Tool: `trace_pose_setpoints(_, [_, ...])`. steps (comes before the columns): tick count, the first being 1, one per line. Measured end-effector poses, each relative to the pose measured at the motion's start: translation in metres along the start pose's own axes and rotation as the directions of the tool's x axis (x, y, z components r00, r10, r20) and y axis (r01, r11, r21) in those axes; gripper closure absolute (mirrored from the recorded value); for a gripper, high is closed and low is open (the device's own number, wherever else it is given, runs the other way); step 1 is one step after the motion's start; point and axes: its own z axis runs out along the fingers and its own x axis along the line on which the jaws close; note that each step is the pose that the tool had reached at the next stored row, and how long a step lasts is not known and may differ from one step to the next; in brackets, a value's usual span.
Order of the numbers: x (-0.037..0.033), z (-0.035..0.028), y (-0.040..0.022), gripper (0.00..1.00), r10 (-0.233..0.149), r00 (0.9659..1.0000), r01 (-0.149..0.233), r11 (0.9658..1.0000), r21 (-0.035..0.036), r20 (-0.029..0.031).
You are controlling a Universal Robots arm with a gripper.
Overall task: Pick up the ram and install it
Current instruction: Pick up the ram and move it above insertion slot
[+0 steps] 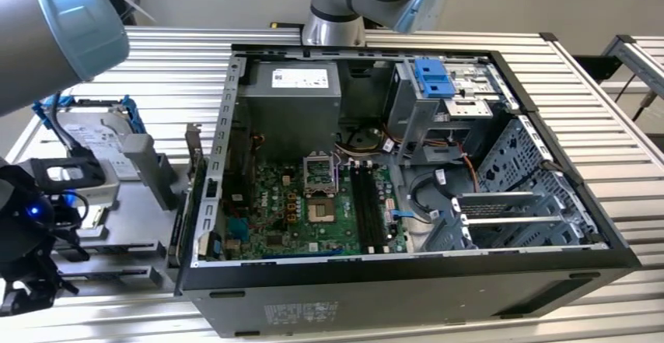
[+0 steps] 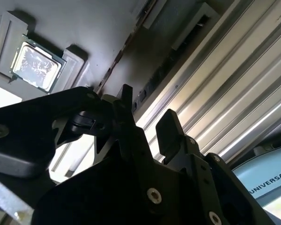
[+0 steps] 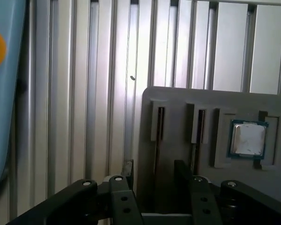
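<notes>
— While the arm (image 1: 62, 24) hung over the counter (image 1: 581, 71) at the exterior view's left, how was it posed?

— It was bent downward beside the open computer case (image 1: 415, 281), with its wrist low over a gray holder tray (image 3: 178, 101). The gripper (image 3: 153, 169) pointed at that tray.

— And the jaws?

— They were spread apart and pinched nothing. One black finger (image 2: 166, 126) stood clear of the other.

— Where was the ram?

— The ram (image 3: 158, 124) stood on its thin edge in a narrow slot of the tray, outside the case. In the first wrist view its long axis ran along the slot, in line with the gap between the jaws. In the second wrist view it showed as a thin slanted strip (image 2: 126, 44) ending near one fingertip.

— Was anything beside it?

— A square processor chip (image 3: 247, 139) lay flat in its own recess, two places over. A hard drive in a blue bracket (image 1: 89, 137) sat near the tray.
</notes>
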Motion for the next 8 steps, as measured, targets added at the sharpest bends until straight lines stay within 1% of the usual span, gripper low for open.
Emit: trace_pose_setpoints(8, [0.0002,0.0109,-0.0002,0.00,0.000,1.0000,0.000,1.0000,-0.0001,0.0000])
